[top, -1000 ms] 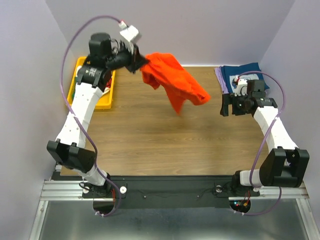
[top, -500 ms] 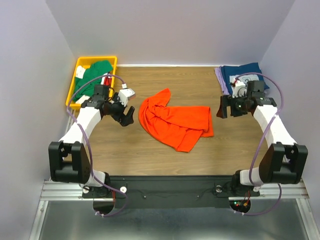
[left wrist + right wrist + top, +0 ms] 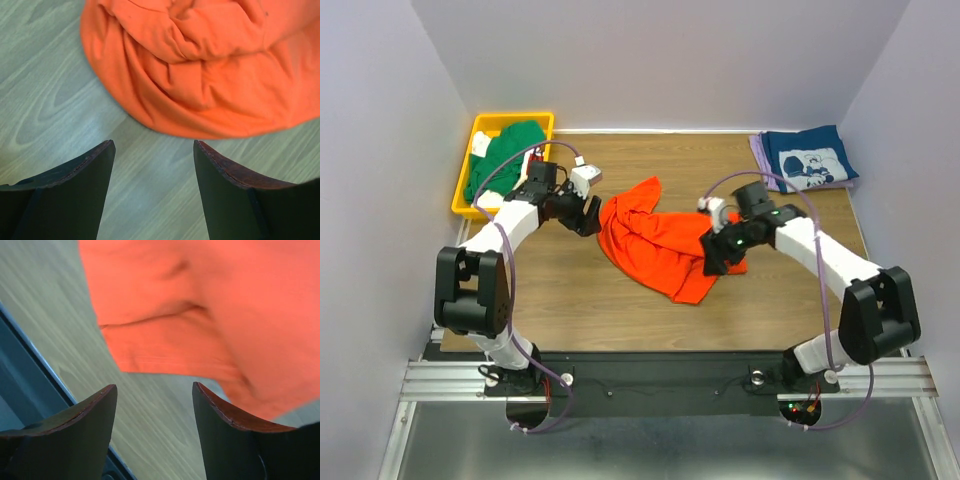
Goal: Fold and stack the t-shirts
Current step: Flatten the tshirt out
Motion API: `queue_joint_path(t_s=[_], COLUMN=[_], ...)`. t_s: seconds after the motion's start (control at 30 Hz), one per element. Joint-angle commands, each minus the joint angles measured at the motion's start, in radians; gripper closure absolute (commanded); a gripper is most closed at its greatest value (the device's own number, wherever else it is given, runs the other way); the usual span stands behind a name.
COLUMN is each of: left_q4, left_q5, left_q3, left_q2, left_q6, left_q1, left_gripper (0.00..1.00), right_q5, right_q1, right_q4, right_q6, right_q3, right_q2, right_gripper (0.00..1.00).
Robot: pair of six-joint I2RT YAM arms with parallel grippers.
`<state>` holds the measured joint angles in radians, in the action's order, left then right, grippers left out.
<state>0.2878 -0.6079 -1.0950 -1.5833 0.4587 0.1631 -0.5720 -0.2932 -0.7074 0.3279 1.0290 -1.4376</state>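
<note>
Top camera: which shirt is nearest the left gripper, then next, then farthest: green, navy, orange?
From the left gripper:
1. Orange t-shirt, just beside it, mid-table.
2. Green t-shirt, in the yellow bin, back left.
3. Navy t-shirt, back right corner.

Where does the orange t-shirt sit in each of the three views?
Top external: orange t-shirt crumpled at the table's middle.
Left wrist: the shirt fills the top of the frame, centre to right edge.
Right wrist: the shirt covers the top and right.
Shared landmark: wood-grain tabletop under it.
</note>
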Motion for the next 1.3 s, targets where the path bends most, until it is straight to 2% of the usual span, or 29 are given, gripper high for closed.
queue_joint_path(t_s=[0.0, 0.1, 0.33, 0.5, 0.57, 0.6, 0.7, 0.73, 0.77, 0.8, 0.87, 1.0, 1.1, 1.2, 1.27], left_q4=[-0.052, -0.056, -0.052, -0.073, -0.079, -0.082, -0.070, -0.064, -0.062, -0.070, -0.078, -0.072, -0.094, -0.133, -0.139], left_q5=[-0.004, 0.028, 0.066, 0.077, 0.083, 0.083, 0.057, 0.036, 0.010, -0.033, -0.078, -0.145, -0.205, -0.240, -0.234], left_q3=[-0.086, -0.109, -0.138, -0.143, -0.146, -0.147, -0.146, -0.143, -0.134, -0.108, -0.080, -0.045, -0.046, -0.078, -0.091], left_q2=[-0.030, -0.067, -0.129, -0.162, -0.175, -0.179, -0.190, -0.185, -0.175, -0.141, -0.101, -0.011, 0.038, 0.080, 0.100], left_q6=[-0.130, -0.169, -0.176, -0.175, -0.169, -0.166, -0.150, -0.131, -0.120, -0.117, -0.104, -0.110, -0.181, -0.261, -0.272], left_q1=[-0.016, -0.023, -0.027, -0.025, -0.022, -0.020, -0.016, -0.014, -0.014, -0.014, -0.013, -0.016, -0.062, -0.123, -0.139], left_gripper=[0.24, 0.20, 0.15, 0.16, 0.17, 0.18, 0.23, 0.26, 0.27, 0.29, 0.30, 0.38, 0.42, 0.44, 0.44], right_q5=[0.147, 0.213, 0.258, 0.297, 0.311, 0.313, 0.333, 0.339, 0.342, 0.337, 0.304, 0.108, -0.030, -0.181, -0.256], right_q1=[-0.188, -0.322, -0.429, -0.455, -0.457, -0.455, -0.455, -0.455, -0.455, -0.455, -0.454, -0.451, -0.449, -0.399, -0.290], right_q4=[0.045, 0.092, 0.120, 0.128, 0.132, 0.132, 0.131, 0.129, 0.128, 0.128, 0.126, 0.118, 0.114, 0.115, 0.121], right_q6=[0.048, 0.030, 0.022, 0.037, 0.040, 0.042, 0.040, 0.040, 0.034, 0.024, -0.004, -0.041, -0.061, -0.110, -0.165], right_q3=[-0.014, -0.017, -0.007, -0.026, -0.040, -0.044, -0.058, -0.060, -0.061, -0.061, -0.053, 0.012, 0.113, 0.262, 0.385], right_q2=[-0.049, -0.107, -0.217, -0.265, -0.276, -0.273, -0.241, -0.227, -0.210, -0.175, -0.139, -0.092, -0.080, -0.081, -0.109], right_gripper=[0.33, 0.31, 0.28, 0.30, 0.39, 0.49, 0.68, 0.84, 0.95, 1.00, 0.99, 0.99, 0.99, 0.99, 0.99])
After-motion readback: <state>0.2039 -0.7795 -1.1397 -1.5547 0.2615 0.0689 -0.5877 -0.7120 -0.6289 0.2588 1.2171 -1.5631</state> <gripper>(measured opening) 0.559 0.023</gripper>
